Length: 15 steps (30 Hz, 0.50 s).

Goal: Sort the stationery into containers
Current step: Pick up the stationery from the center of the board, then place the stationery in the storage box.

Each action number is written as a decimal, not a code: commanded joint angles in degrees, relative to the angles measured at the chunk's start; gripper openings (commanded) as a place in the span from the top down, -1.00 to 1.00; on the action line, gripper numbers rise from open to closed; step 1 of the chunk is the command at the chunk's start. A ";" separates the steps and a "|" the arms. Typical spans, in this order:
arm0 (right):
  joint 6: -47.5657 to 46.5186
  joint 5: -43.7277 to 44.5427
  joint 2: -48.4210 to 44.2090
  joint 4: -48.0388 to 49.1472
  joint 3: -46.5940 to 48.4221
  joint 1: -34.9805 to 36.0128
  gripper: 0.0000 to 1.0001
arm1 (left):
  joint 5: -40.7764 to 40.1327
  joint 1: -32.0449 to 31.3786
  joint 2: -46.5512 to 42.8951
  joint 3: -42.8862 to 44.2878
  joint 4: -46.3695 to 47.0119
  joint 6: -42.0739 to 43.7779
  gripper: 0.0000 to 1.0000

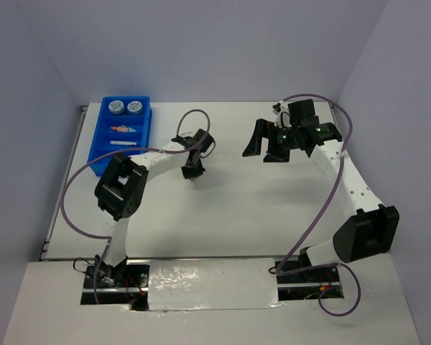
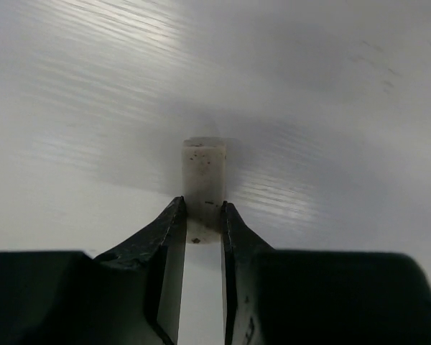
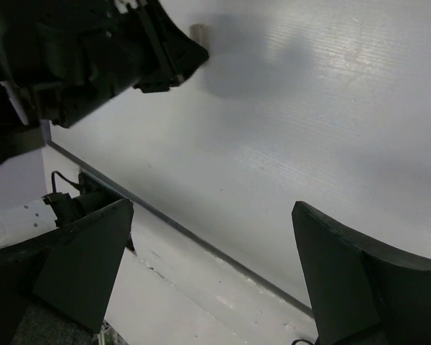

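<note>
Left gripper (image 2: 201, 224): fingers closed on a beige eraser (image 2: 205, 176), which is pinched by its near end between the tips, with the far end projecting beyond them. Dark specks are noted on its face. In the overhead view this gripper (image 1: 193, 169) points downward just toward 11 o'clock of the table's centre. The left arm (image 1: 118, 187) is folded at the elbow and reaches toward 1 o'clock from its base. Whether the eraser (image 3: 198, 31) touches the surface cannot be determined. Right gripper (image 3: 215, 277): fingers (image 3: 79, 266) spread wide with nothing between them. It hangs above the table (image 1: 230, 208) at 1 o'clock (image 1: 276, 147), well apart from the left one. The right arm (image 1: 363, 230) arcs up along the 3 o'clock edge. The surface is white and faintly ribbed. The walls (image 1: 201, 43) are plain pale grey-lilac. The blue tray (image 1: 98, 157) sits at the 10 o'clock corner. Two tape rolls (image 1: 126, 106) occupy its far compartment, small coloured sticks (image 1: 122, 129) the next, and a white pen (image 1: 121, 144) the one nearer. The sticks are too small to count. In the left wrist view the table is blurred.
</note>
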 commanded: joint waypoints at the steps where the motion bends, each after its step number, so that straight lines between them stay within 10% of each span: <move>1: -0.63 -0.93 -2.74 1.16 -0.16 0.52 -0.99 | -1.42 7.19 -10.57 -2.35 -0.71 0.53 0.83; 7: -0.10 -2.69 -1.95 2.74 -0.95 0.69 -0.99 | 3.05 25.45 -24.82 -7.54 2.62 0.27 0.82; 15: -0.54 -3.22 -0.11 2.13 0.45 1.92 -1.00 | 8.08 34.18 -26.23 -9.91 3.86 -1.04 0.84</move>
